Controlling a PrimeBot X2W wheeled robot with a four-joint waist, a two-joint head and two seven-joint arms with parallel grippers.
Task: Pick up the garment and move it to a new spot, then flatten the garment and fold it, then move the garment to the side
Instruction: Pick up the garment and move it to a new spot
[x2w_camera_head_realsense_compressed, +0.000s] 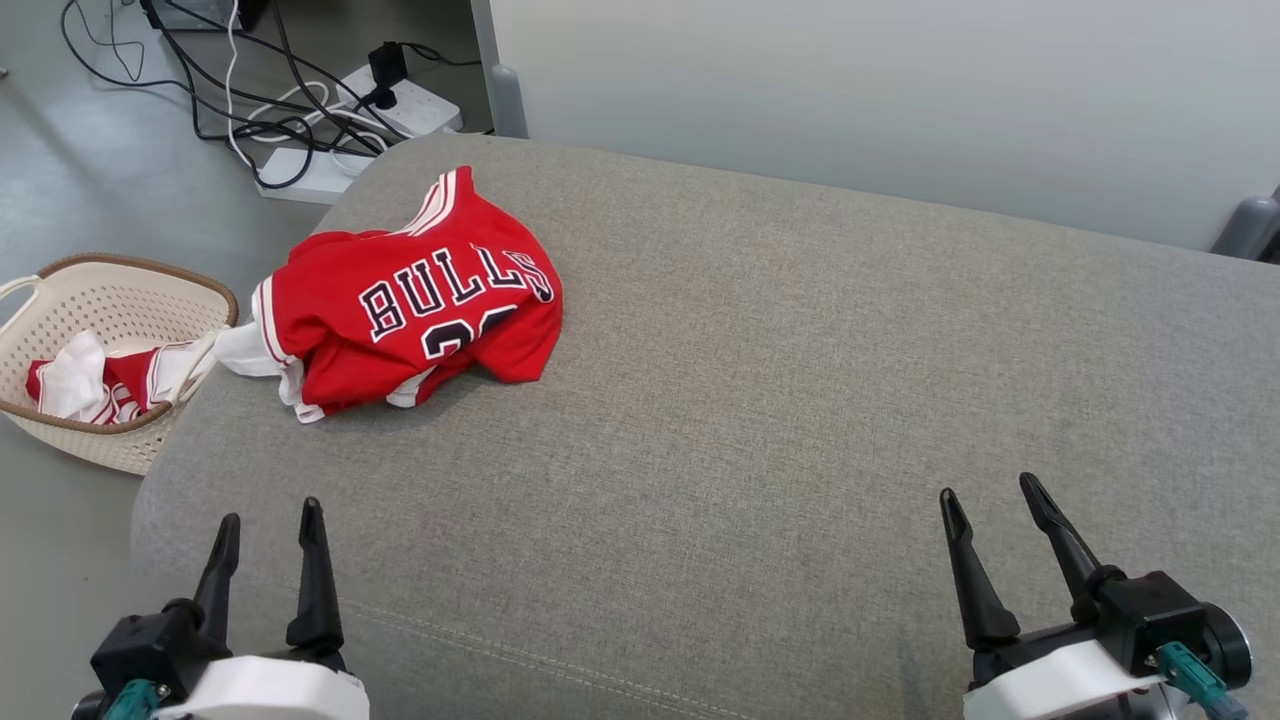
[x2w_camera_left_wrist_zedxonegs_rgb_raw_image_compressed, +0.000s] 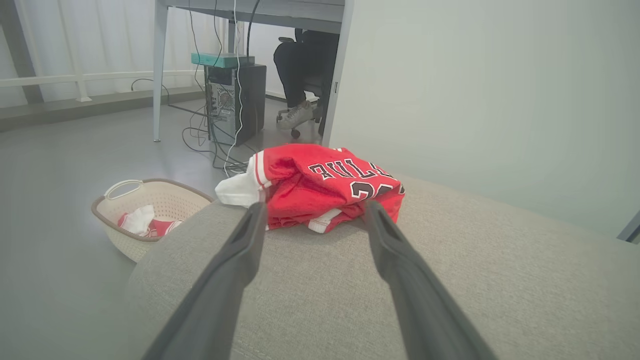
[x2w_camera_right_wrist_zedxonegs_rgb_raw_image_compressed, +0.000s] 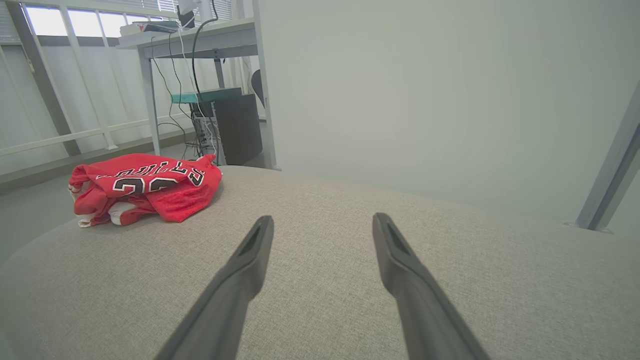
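Both arms sit low at the near edge of the grey woven-fabric upholstered seat (x2w_camera_head_realsense_compressed: 800, 350), fingers pointing away across the cushion. The left gripper (x2w_camera_head_realsense_compressed: 270, 512) is near-left, its two dark fingers a modest way apart and holding nothing; the right gripper (x2w_camera_head_realsense_compressed: 989, 488) is near-right, fingers likewise parted and leaning a touch leftward, nothing between them.

The crumpled red basketball jersey with white trim and black "BULLS" lettering (x2w_camera_head_realsense_compressed: 420, 300) lies bunched at the far-left corner of the seat, a white part drooping over the left edge; it is well apart from both grippers.

On the floor just left of that corner stands a cream perforated plastic basket with a brown rim (x2w_camera_head_realsense_compressed: 100, 450), red and white cloth (x2w_camera_head_realsense_compressed: 100, 385) inside; further back, white power strips in a tangle of black and white cables (x2w_camera_head_realsense_compressed: 400, 105).

From the left wrist the jersey sits straight ahead between the fingers; beyond it are a black computer tower (x2w_camera_left_wrist_zedxonegs_rgb_raw_image_compressed: 235, 100) under a desk and a person's dark-trousered leg and pale shoe (x2w_camera_left_wrist_zedxonegs_rgb_raw_image_compressed: 297, 115). From the right wrist the jersey is off to the far left, with a bright railed window (x2w_camera_right_wrist_zedxonegs_rgb_raw_image_compressed: 75, 30) behind.
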